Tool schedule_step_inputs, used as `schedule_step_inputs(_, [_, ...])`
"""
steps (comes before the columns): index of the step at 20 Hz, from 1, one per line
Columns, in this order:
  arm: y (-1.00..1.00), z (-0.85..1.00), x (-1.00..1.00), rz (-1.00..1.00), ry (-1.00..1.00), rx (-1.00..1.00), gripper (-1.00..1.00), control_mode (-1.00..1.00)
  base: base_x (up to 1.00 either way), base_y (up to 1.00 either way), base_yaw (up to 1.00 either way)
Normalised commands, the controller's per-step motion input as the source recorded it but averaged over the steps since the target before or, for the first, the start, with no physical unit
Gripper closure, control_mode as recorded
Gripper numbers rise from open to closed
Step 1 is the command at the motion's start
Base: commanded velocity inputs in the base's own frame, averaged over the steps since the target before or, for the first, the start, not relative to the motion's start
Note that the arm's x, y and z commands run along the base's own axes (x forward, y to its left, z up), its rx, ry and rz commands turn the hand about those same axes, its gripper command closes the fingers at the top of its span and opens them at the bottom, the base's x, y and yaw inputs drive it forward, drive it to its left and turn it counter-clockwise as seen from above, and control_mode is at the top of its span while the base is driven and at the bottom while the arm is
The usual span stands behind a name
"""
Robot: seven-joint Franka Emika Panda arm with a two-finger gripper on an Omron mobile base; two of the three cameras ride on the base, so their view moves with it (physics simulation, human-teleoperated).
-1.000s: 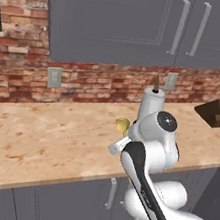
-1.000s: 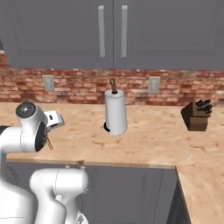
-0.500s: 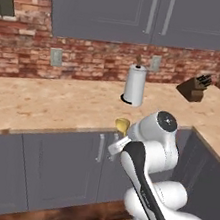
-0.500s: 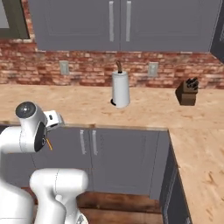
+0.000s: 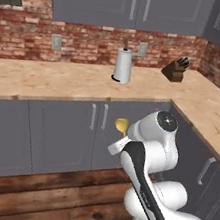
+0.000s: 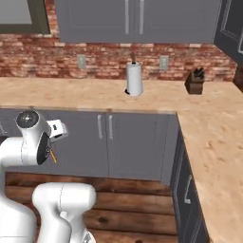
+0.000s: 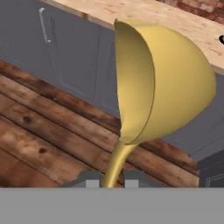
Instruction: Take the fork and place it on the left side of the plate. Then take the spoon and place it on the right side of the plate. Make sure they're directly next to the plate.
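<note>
My gripper (image 7: 109,178) is shut on the slim golden handle of the spoon (image 7: 162,78). Its yellow-gold bowl stands close before the hand camera, hollow side turned left. In the left base view the spoon (image 5: 122,125) pokes up beside the arm's wrist, held in the air in front of the grey cabinet doors, well short of the counter. From the right base view, a bit of the spoon's orange handle (image 6: 53,155) shows below the hand. The fork and the plate are out of view.
An L-shaped wooden counter (image 5: 46,78) runs along the brick wall and down the right side. On it stand a paper towel roll (image 5: 123,66) and a knife block (image 5: 175,69). Grey cabinets (image 5: 64,124) and a wooden floor (image 5: 42,192) lie between me and the counter.
The whole picture has shifted: the base has backed away from the counter, which now lies farther off, with floor in view. The spoon stays in the gripper.
</note>
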Motion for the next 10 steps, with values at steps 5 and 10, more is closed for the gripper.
schedule_step_inputs(5, [0.00,0.00,0.00,0.00,0.00,0.00,1.00,1.00,-1.00,0.19,0.01])
schedule_step_inputs(10, [0.00,0.00,0.00,0.00,0.00,0.00,1.00,1.00,-1.00,0.17,0.01])
